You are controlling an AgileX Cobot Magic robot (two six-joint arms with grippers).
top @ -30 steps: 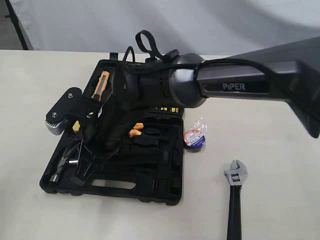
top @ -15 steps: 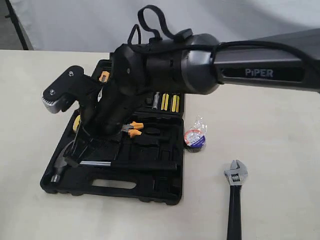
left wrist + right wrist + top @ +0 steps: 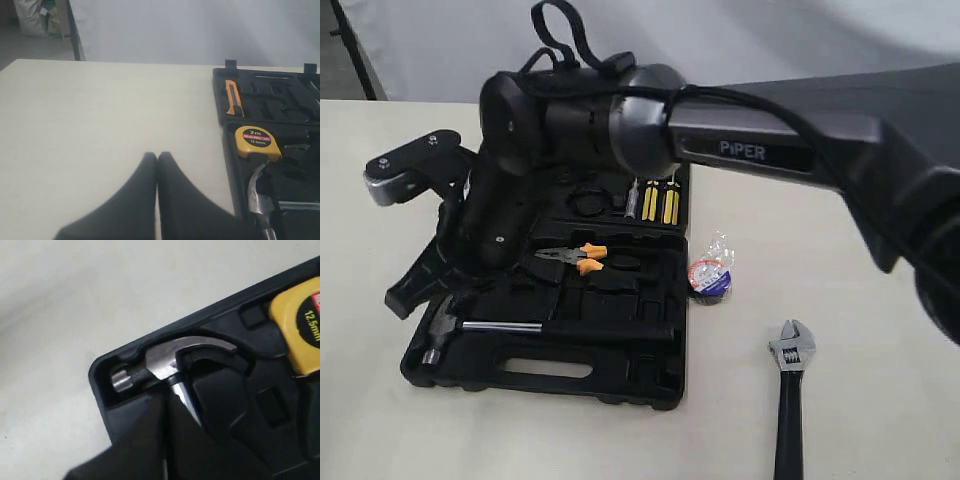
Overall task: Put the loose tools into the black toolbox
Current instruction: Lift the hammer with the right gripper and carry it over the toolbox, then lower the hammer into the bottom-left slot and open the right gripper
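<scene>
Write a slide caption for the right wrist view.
Shut tool by the hammer seated in the toolbox, tape measure alongside.

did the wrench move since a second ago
No. The wrench lies in the same spot, off to the right of the toolbox and apart from it.

Noted yellow tape measure lying flat, round face label reading 2 m. Found orange-handled utility knife near it, lying lengthwise. Saw orange-handled pliers lying flat, nose pointing left in exterior view. Logged yellow-handled screwdrivers side by side, parallel, behind pliers. Recorded pale table underneath, white backdrop behind, dark pole at backdrop edge.
</scene>
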